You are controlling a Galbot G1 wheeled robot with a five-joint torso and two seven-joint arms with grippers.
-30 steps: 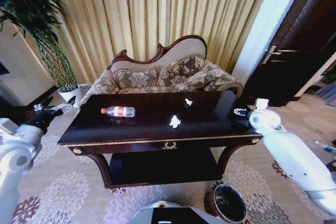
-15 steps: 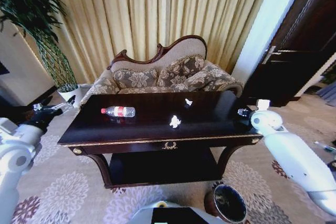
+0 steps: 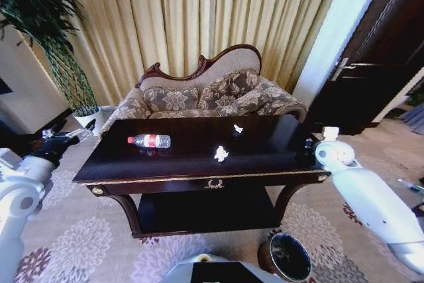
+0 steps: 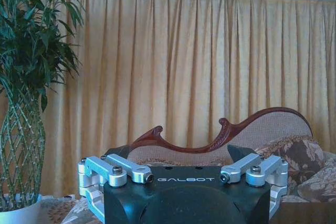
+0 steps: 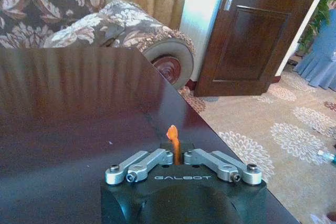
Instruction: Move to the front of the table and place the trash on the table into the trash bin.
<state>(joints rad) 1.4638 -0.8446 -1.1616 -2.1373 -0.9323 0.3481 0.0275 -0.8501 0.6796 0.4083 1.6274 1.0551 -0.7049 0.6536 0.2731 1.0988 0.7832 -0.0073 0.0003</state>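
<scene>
Head view: one worktop, dark glossy wood. On it one clear bottle with red label, lying flat, and two white paper scraps. Left tool off worktop's left end, nearest the bottle. Right tool over right end, scraps to its left. One trash bin on floor, below right arm.

Left wrist view: left tool fingers spread wide, empty, facing one sofa.

Right wrist view: right tool fingers closing on a small orange object, low over bare worktop.

bottle left on table, trash bin front-right
</scene>
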